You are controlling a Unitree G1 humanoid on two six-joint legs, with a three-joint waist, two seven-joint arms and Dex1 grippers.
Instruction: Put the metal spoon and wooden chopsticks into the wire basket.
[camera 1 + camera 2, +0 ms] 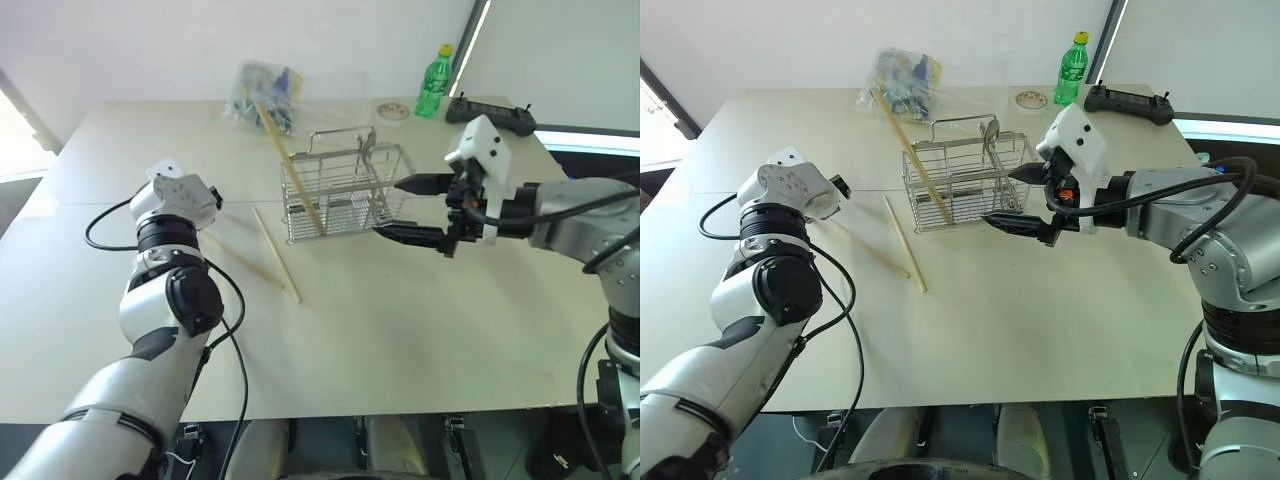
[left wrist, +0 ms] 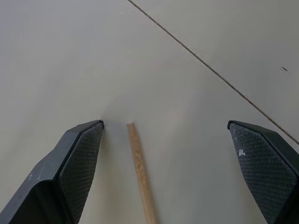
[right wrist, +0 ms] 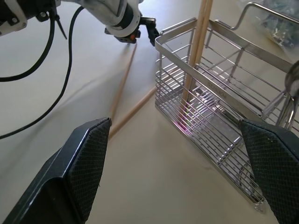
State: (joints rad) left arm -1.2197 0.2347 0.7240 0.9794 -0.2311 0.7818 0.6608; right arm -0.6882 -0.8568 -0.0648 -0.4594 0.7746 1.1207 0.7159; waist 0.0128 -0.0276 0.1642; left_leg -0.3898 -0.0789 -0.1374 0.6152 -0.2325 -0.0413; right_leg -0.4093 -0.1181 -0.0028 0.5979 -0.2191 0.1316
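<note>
Reaching left hand [image 2: 163,177], fingers wide, empty, over chopstick [image 2: 140,172] on worktop [image 1: 400,330]. Two chopsticks [image 1: 275,255] not yet in basket [image 1: 345,190]. One chopstick [image 1: 295,170] and spoon [image 1: 368,150] already inside. Right hand [image 1: 410,210] open beside basket.

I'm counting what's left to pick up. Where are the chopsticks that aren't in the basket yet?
Two loose wooden chopsticks lie in a V on the table, just left of the wire basket, with the open left gripper over one's end.

The wire basket [image 1: 345,190] is shiny silver metal. The chopsticks [image 1: 277,255] are pale, matt bare wood. The counter [image 1: 400,320] is smooth, matt beige. Each gripper's fingers [image 3: 88,158] have black pads with a fine cross-hatched texture.
</note>
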